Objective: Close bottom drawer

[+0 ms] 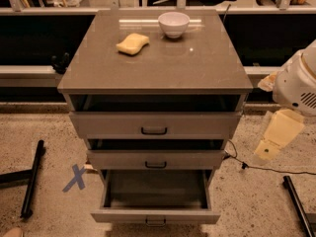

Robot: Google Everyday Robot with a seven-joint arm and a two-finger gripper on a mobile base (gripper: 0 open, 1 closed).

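The bottom drawer (155, 215) is the lowest of the cabinet's three grey-beige drawers. It is pulled far out, its inside is empty, and a small dark pull handle (155, 222) sits on its front panel at the frame's lower edge. The middle drawer (156, 159) and the top drawer (154, 125) stand slightly out. My arm's white housing (298, 85) is at the right edge. My gripper (266, 149) hangs below it as a cream piece, right of the cabinet at middle-drawer height and apart from it.
A yellow sponge (132, 43) and a white bowl (174, 23) sit on the cabinet top (158, 68). A black cable (266, 168) runs along the floor on the right. Black bars lie at the left (32, 179) and right (298, 206). A blue X (75, 177) marks the floor.
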